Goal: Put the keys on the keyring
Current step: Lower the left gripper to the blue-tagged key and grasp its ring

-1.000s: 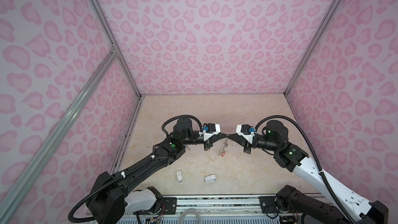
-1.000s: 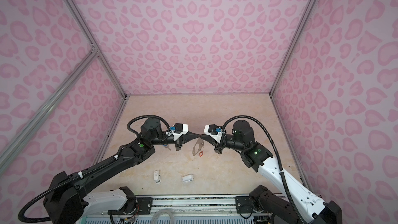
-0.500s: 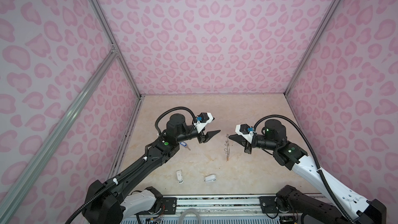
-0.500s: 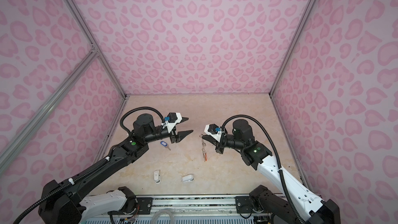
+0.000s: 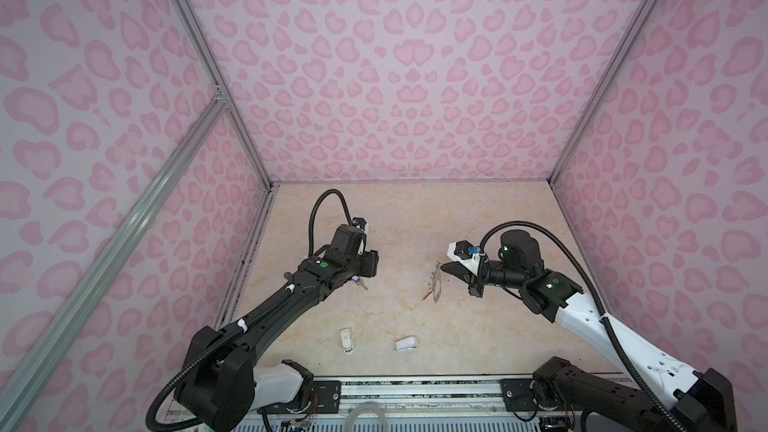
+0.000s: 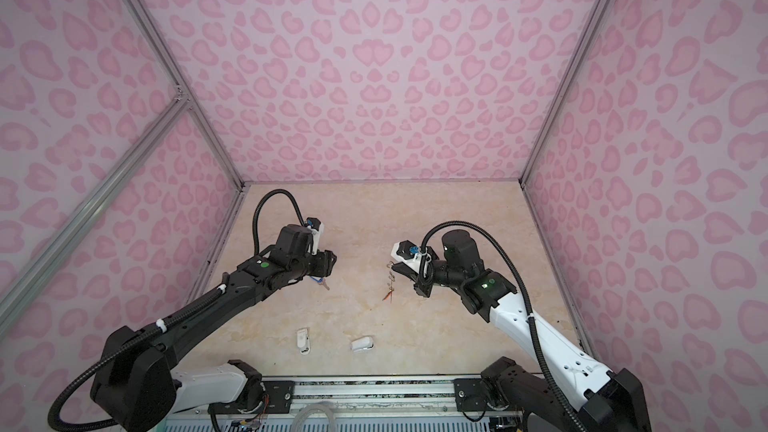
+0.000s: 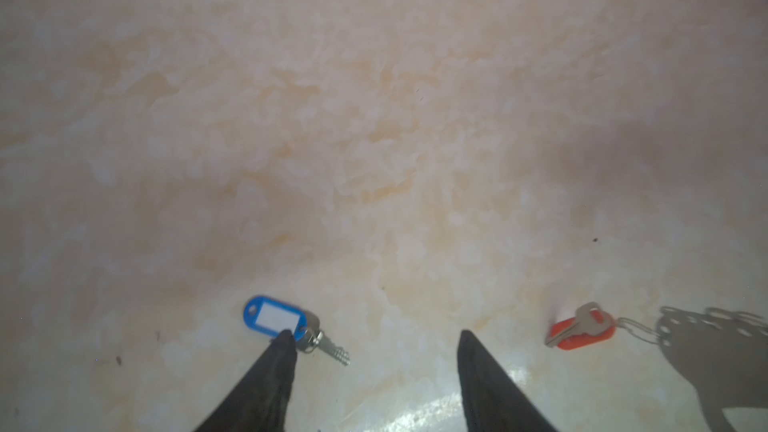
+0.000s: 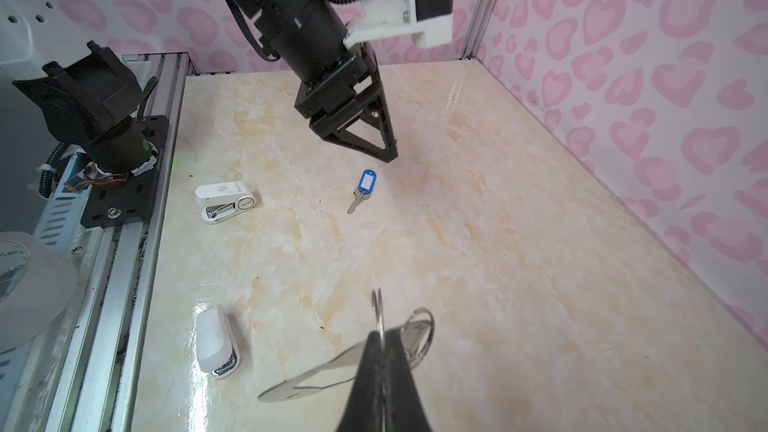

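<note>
Left wrist view: blue key [image 7: 276, 317] lies off-centre, at one side of the open left tool's [image 7: 375, 336] gap; right tool [image 8: 384, 342] clamps keyring [image 7: 723, 347].

noted blue-tagged key [image 7: 286, 322] lying flat on marble [image 7: 374, 118], white label in tag, silver blade bare, well apart from keyring [image 8: 320, 371]. logged keyring as flat grey plate with wire rings, raised on edge. found orange-tagged key [image 7: 582, 332] hooked on one wire ring, hanging beneath plate.
</note>
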`<action>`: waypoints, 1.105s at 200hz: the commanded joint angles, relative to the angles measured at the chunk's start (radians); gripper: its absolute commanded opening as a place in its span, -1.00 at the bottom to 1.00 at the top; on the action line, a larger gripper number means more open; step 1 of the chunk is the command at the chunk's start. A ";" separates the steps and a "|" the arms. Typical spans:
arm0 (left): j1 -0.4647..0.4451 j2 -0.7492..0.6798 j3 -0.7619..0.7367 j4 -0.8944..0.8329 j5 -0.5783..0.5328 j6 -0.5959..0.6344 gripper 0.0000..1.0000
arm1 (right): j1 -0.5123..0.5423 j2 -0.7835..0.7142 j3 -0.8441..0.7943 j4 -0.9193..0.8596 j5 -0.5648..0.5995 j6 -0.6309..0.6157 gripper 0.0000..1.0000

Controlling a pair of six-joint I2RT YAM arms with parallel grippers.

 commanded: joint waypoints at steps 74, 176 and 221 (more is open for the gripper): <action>-0.074 0.293 0.059 -0.120 -0.165 -0.217 0.13 | 0.003 0.010 -0.007 0.009 -0.010 0.001 -1.00; -0.054 0.379 0.098 -0.117 -0.163 -0.206 -0.13 | 0.009 0.028 0.001 0.006 -0.003 0.007 -1.00; -0.044 0.382 0.093 -0.107 -0.166 -0.195 -0.25 | 0.016 0.049 0.011 0.008 -0.006 0.005 -1.00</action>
